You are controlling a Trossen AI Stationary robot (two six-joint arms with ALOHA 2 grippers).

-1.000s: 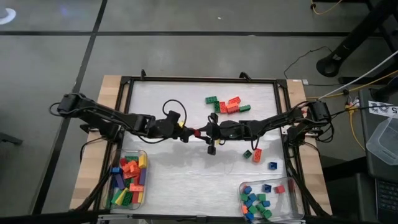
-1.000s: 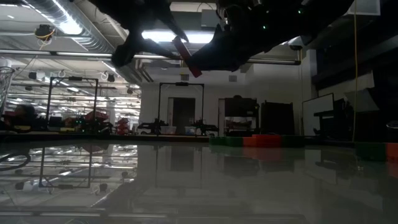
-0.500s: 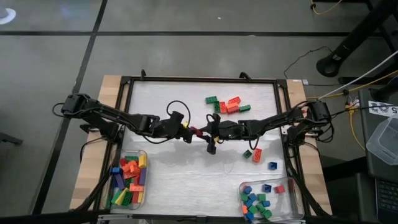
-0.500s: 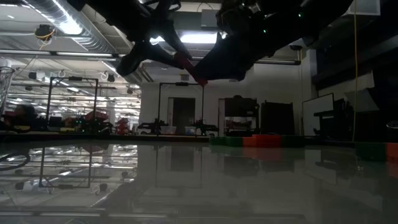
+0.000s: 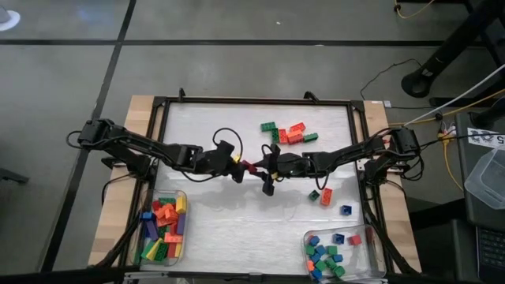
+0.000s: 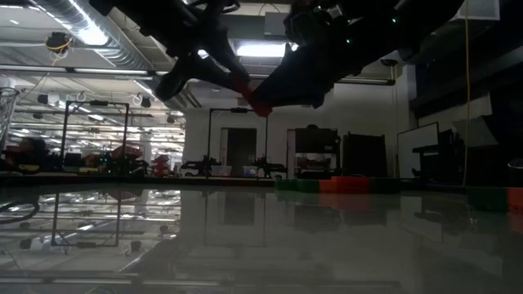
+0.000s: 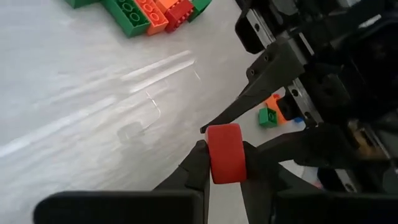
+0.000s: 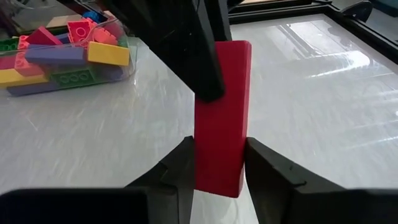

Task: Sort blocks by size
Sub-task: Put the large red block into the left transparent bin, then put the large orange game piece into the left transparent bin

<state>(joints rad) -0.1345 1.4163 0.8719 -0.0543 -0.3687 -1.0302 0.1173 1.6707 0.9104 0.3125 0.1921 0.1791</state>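
Since a second ago the left gripper (image 5: 239,169) has moved in and pinched shut on the red brick (image 5: 247,167), held aloft at table centre and also clamped by the right gripper (image 5: 257,169). Both pulling could twist or drop it. Its long axis runs ten to four o'clock, between the grippers.

Two slim black jointed arms here, matte housings throughout. The left tool (image 5: 240,168) ends in dark tapered fingers (image 7: 194,169), a black cable looped above its wrist. The right tool (image 5: 258,169) matches, with wedge-shaped dark fingers (image 8: 183,168).
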